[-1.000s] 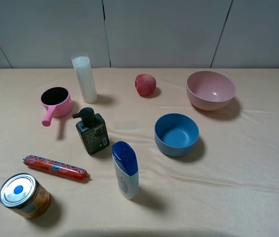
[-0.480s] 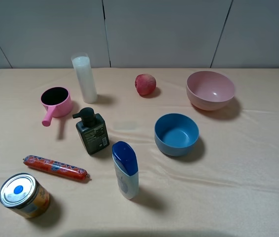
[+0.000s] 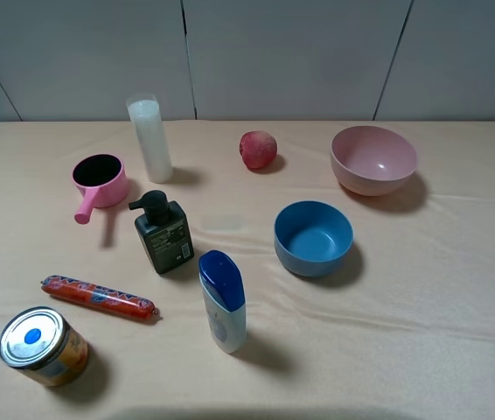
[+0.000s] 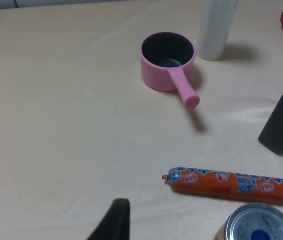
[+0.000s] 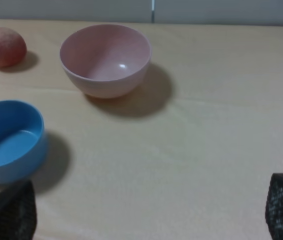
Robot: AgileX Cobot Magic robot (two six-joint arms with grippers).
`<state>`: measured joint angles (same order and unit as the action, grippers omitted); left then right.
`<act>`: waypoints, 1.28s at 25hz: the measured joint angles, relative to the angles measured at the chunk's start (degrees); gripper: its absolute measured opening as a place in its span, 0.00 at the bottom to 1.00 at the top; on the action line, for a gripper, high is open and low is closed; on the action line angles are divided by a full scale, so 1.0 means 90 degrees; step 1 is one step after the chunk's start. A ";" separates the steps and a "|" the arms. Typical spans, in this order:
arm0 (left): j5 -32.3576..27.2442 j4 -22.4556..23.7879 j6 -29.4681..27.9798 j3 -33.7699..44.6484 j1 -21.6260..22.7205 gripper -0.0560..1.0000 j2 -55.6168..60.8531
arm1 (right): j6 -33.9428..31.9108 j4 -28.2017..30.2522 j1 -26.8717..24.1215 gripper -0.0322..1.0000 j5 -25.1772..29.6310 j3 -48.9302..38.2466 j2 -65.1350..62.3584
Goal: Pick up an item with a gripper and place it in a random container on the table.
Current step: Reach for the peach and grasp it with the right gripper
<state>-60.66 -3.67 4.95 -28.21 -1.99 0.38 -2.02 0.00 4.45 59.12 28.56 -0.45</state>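
Note:
The small red-pink fruit [image 3: 258, 149] sits on the beige-clothed table [image 3: 422, 297] at the back centre, left of the wide pale pink bowl [image 3: 377, 162], which holds nothing. The right wrist view shows the fruit [image 5: 4, 46] and the bowl [image 5: 105, 60] too. My right gripper [image 5: 146, 212] is part open, high over the cloth near the table's front, well short of the bowl. Of my left gripper only one black fingertip [image 4: 114, 222] shows, over bare cloth. Neither arm shows in the high view.
A blue bowl [image 3: 313, 238] stands in front of the pink bowl. A pink handled cup [image 3: 99, 179], a white cylinder [image 3: 149, 138], a black pump bottle [image 3: 163, 232], a blue-capped bottle [image 3: 223, 302], a red sausage [image 3: 99, 297] and a tin can [image 3: 42, 346] stand on the left half.

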 joint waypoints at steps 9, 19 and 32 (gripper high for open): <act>0.0000 0.0000 0.0000 0.0000 0.0000 1.00 0.0000 | -0.0190 0.0100 0.0000 0.70 0.0000 0.0000 0.0000; 0.0000 0.0000 0.0000 0.0000 0.0000 1.00 0.0000 | 0.0114 -0.0107 0.0000 0.70 0.0000 0.0133 0.0386; 0.0000 0.0000 0.0000 0.0000 0.0000 1.00 0.0000 | 0.1866 -0.0873 0.0000 0.70 -0.0019 0.1639 0.3090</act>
<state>-60.66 -3.67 4.95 -28.21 -1.99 0.38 14.77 -7.86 4.45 58.95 43.31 27.37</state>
